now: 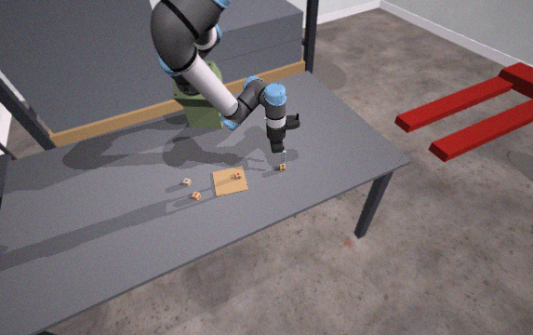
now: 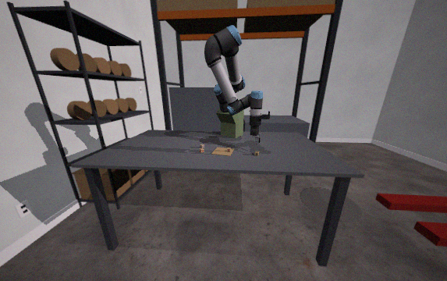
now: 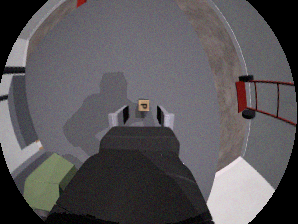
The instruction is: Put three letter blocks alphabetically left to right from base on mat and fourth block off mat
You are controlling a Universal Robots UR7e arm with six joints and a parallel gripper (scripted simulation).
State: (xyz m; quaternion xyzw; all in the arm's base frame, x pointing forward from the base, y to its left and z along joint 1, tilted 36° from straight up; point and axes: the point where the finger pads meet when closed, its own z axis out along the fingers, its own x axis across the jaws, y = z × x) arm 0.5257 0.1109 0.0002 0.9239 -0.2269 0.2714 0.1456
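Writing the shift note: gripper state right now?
Gripper: open, holding nothing; the block with a dark letter on top sits on the table below.

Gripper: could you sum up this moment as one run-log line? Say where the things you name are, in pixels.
gripper (image 1: 283, 153) (image 2: 258, 140) (image 3: 142, 111): open | P block (image 1: 283, 167) (image 2: 257, 154) (image 3: 144, 105): off mat (image 1: 221, 188) (image 2: 218, 152), ungripped | next: likely grasp
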